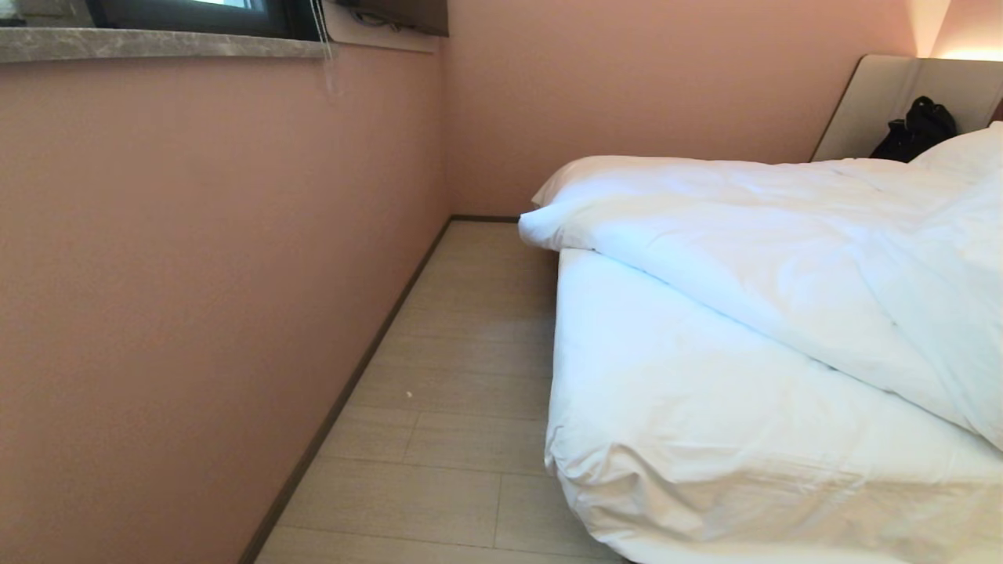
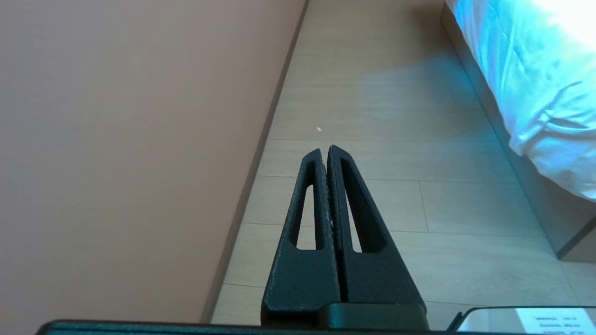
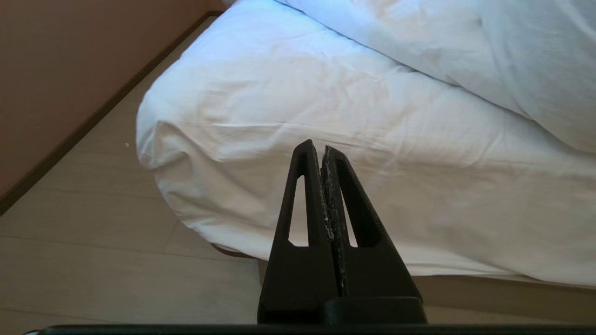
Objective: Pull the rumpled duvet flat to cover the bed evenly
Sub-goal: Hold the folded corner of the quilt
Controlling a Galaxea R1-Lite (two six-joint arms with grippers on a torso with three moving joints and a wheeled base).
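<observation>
Two grippers, both idle and empty. Left gripper: black slotted fingers pressed together tip to tip, holding nothing, poised over the pale plank floor in the aisle between the pink wall and the side of the bed; a small white speck lies on the planks beyond its tips. Right gripper: fingers likewise pressed together, holding nothing, aimed at the near corner of the bed, apart from the fabric. Neither arm appears in the head view. Bed: low, white-covered mattress along the right of the head view, its near corner rounded and creased, overhanging a taupe base seen from the left wrist; beige padded headboard at the far end against the wall. Rumpled duvet: thick, white and puffy, folded back on itself and heaped across the far and right part of the bed, its folded edge running diagonally from the far left corner toward the near right, leaving the near part of the mattress uncovered. White pillow: at the head end, partly behind the duvet. Black bag-like item: resting against the headboard, just beside the pillow. Grey stone window sill: top of the left wall, dark window frame above it.
</observation>
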